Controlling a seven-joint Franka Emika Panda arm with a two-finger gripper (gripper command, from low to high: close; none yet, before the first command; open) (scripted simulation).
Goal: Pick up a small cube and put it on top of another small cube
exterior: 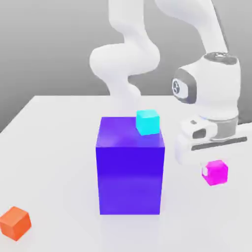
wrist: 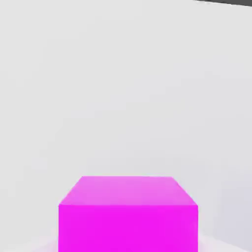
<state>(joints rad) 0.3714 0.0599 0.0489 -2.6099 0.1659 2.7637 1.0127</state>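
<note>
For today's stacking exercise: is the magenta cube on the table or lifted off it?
Lifted. In the exterior view the magenta cube hangs just under the robot's hand, clear of the white table.

White tabletop (exterior: 59, 147) (plain grey backdrop (exterior: 49, 44))

The big blue block (exterior: 130, 170) (cyan cube (exterior: 147, 122) atop) stands between open table (exterior: 54, 147) stretches.

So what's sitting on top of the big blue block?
A small cyan cube sits on top of the big blue block, about midway along the edge toward the exterior view's right. The patch of block top under the cube is covered.
</note>
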